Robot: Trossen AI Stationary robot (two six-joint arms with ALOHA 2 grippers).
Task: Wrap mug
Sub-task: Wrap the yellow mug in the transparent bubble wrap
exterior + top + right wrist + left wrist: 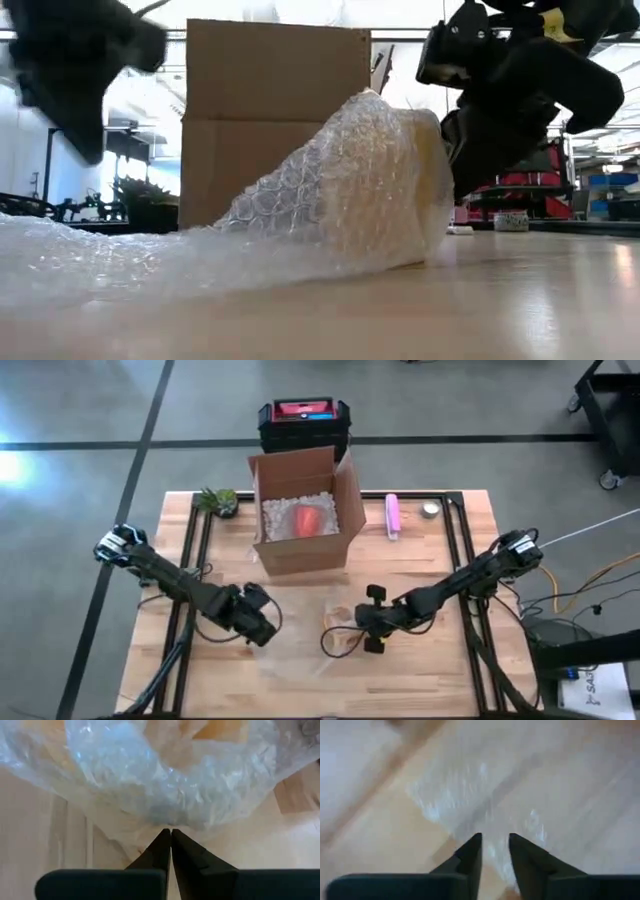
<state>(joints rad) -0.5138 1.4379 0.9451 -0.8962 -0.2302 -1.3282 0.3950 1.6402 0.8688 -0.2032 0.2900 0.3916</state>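
The mug (425,190) shows only dimly through the bubble wrap (340,200), its handle hidden. Behind the wrap, the box's (275,110) lower part is covered, and the left wrist view is blurred.

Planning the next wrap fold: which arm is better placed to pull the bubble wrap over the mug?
Left, probably. The right gripper is shut at the bubble wrap edge, right beside the mug. The left gripper is open above the loose sheet end, farther away.
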